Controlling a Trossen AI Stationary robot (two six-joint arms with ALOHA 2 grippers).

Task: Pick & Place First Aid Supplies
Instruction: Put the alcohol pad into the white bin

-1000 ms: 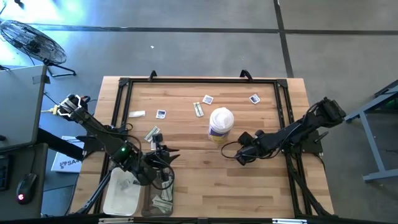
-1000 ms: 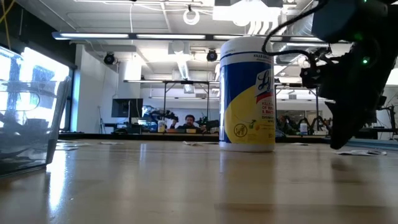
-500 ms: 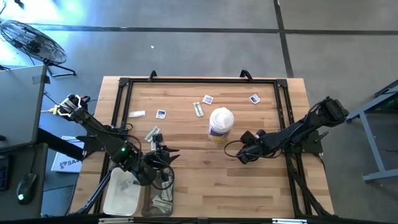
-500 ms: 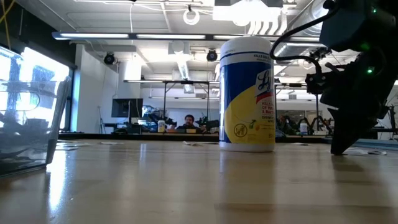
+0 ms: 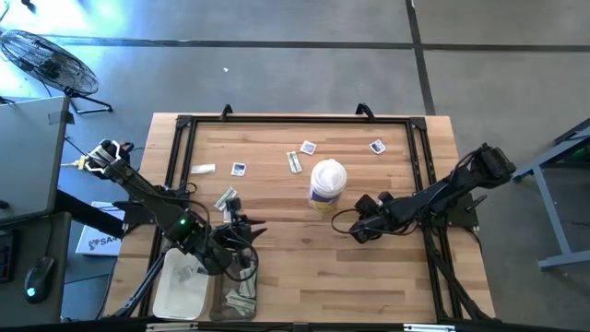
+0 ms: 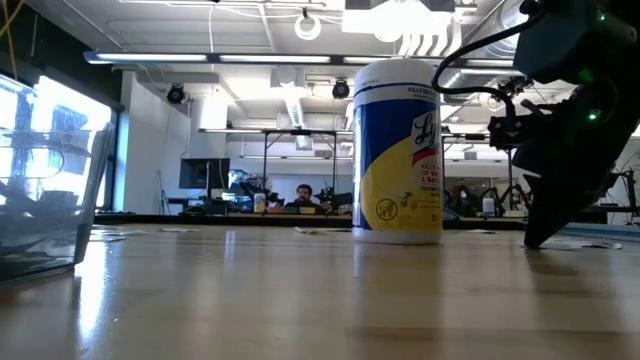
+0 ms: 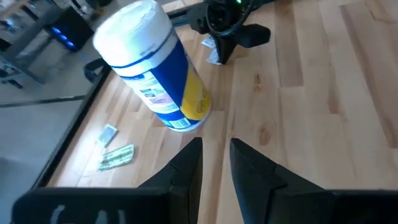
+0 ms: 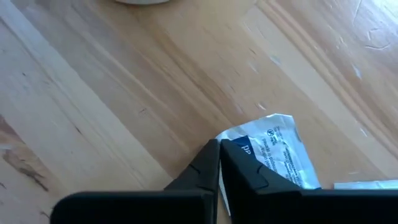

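Note:
A square white packet with blue print lies on the wooden table just right of the white-lidded canister. My right gripper is down on it, shut. More first aid supplies lie along the far half: small squares and pale green strips. My left gripper hovers over the bins at the near left, slightly open, with nothing between its fingers. My right gripper has the packet's crumpled corner at its shut fingertips. It comes steeply from above, slanting in from the table's right side. The rest of the packet lies flat on the wood. How much of the corner lies between the fingers is hidden by the fingers themselves.
A white tray and a clear bin with a few strips stand at the near left corner. The upright canister stands close to the left of my right gripper. A black frame borders the table.
My right gripper's fingertips have come together at the packet's corner; in the low view its tip now ends in a narrow point on the table. The packet has stayed flat. My left arm has kept still.

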